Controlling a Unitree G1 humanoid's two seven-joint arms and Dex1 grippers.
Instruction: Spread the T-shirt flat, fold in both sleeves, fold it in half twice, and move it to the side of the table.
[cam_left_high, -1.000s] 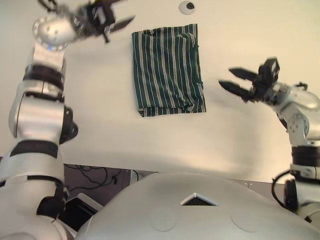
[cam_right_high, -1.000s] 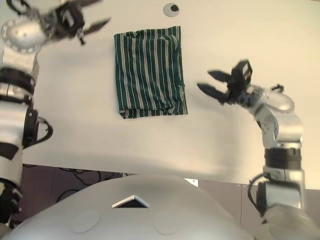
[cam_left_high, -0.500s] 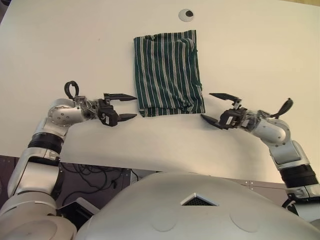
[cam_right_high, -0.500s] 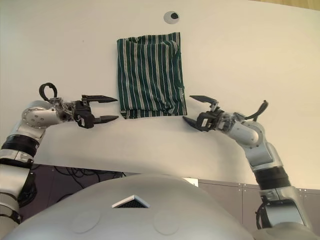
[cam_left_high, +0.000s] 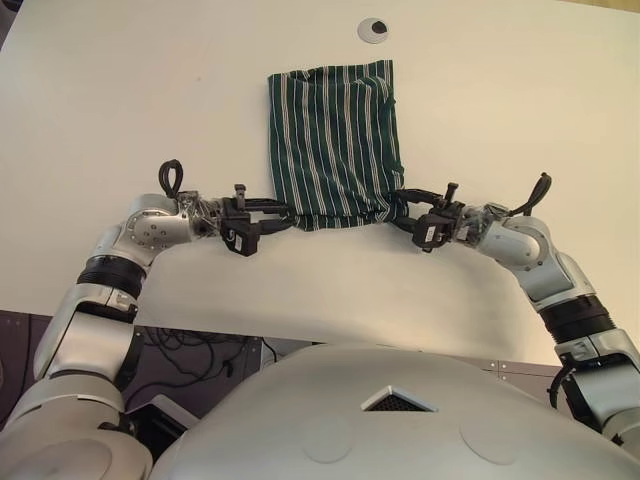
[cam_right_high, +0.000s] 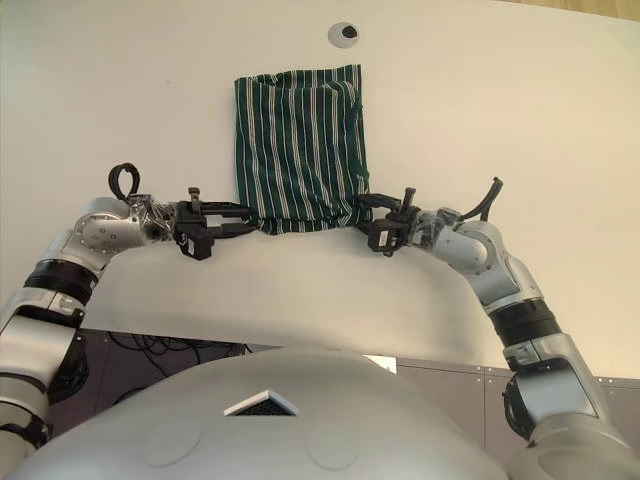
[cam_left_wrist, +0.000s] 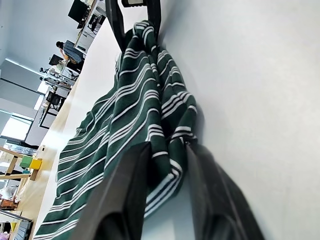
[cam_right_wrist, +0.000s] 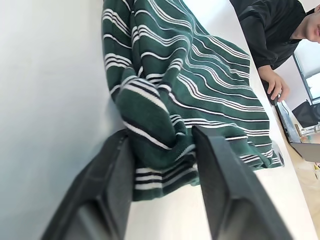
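The green T-shirt (cam_left_high: 335, 140) with thin white stripes lies folded into an upright rectangle on the white table (cam_left_high: 150, 110). My left gripper (cam_left_high: 282, 213) sits at its near left corner, fingers closed in on the bunched hem (cam_left_wrist: 165, 145). My right gripper (cam_left_high: 398, 207) is at the near right corner, its fingers (cam_right_wrist: 120, 165) pressed against a thick roll of cloth (cam_right_wrist: 150, 115). Both grippers lie low on the tabletop and point inward at each other. The left wrist view also shows the right gripper's fingers (cam_left_wrist: 152, 15) at the far end of the hem.
A small round black-and-white disc (cam_left_high: 373, 30) lies on the table just beyond the shirt's far edge. Bare tabletop stretches to either side of the shirt. The table's near edge (cam_left_high: 300, 338) runs close behind both arms, with cables below it.
Both grippers swept down from the table's sides and inward to the shirt's near corners. Their fingers, spread wide half a second ago, have closed in on the cloth.
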